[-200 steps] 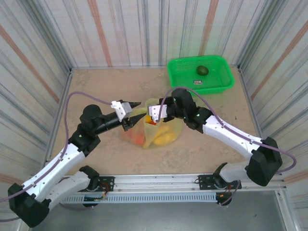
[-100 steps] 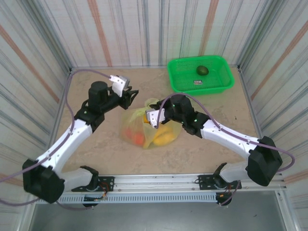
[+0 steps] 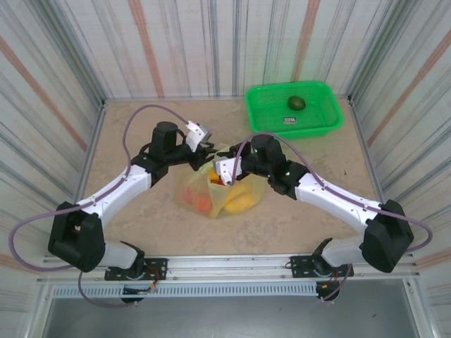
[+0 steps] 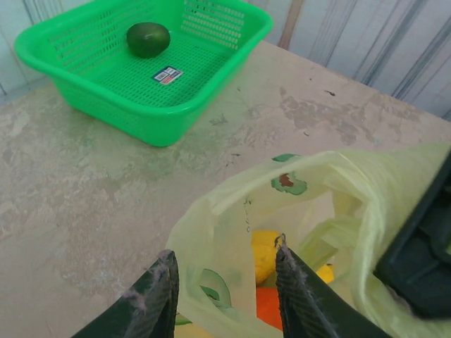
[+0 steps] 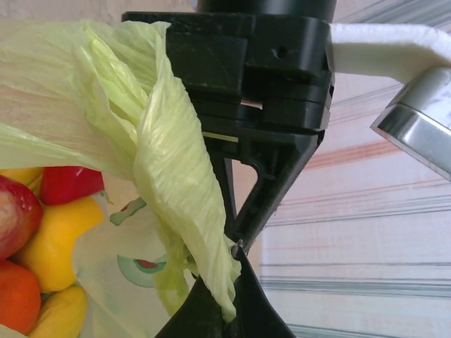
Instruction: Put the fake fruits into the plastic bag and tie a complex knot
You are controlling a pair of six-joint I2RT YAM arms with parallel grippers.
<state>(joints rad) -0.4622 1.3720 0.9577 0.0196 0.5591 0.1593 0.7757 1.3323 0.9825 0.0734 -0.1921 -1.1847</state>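
The tabletop (image 3: 303, 222) is carrying the plastic bag (image 3: 189, 190) at the centre of the top view, its mouth gaping upward. A green basket (image 3: 318, 118) is sitting in the upper right. The right end effector (image 5: 236, 248) is pinching a bunched fold of the bag's rim, fingers pressed together. The left end effector (image 4: 225, 251) is hovering with its fingers spread, the opposite rim between them. Yellow, orange and red fake fruits (image 3: 239, 199) are lying inside the bag; one dark green fruit (image 3: 297, 103) is resting in the basket.

Left arm (image 3: 116, 193) and right arm (image 3: 331, 197) bend inward, wrists close together. Left claw (image 4: 225, 255) tilts down, jaws parted with a clear gap. Right claw (image 5: 235, 246) faces it, jaws pinched tight on bag (image 5: 169, 176) film.
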